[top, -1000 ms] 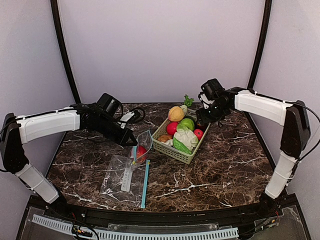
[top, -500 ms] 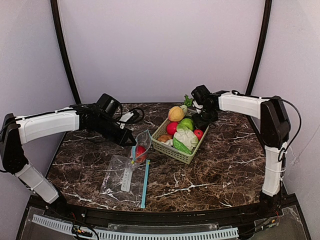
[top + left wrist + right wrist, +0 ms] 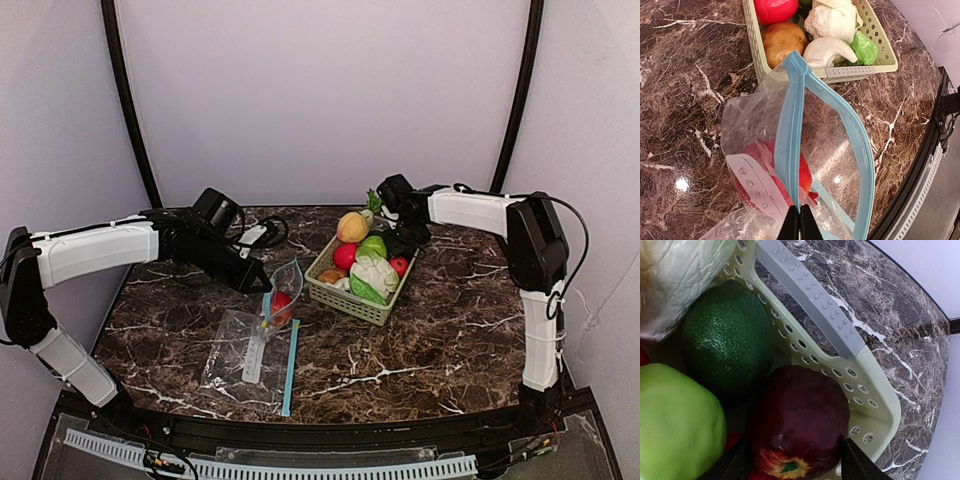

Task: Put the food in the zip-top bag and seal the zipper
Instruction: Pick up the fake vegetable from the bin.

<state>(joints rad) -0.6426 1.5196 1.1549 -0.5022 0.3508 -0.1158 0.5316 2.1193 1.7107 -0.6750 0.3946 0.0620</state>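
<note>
One red fruit (image 3: 283, 301) sits in one bag (image 3: 232, 365).

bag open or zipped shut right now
Open: the bag's blue zipper strips gape apart, left gripper pinching one strip, red food inside.

Pose: left arm (image 3: 95, 250) stretched low from the left edge of the surface (image 3: 450, 330) toward its middle; left tool (image 3: 800, 220) pinched tight on the bag (image 3: 790, 150) rim. The right arm (image 3: 470, 208) is folded along the far edge, wrist pitched down; right tool (image 3: 795, 462) has its jaws apart, flanking a dark red apple (image 3: 800, 415).
</note>
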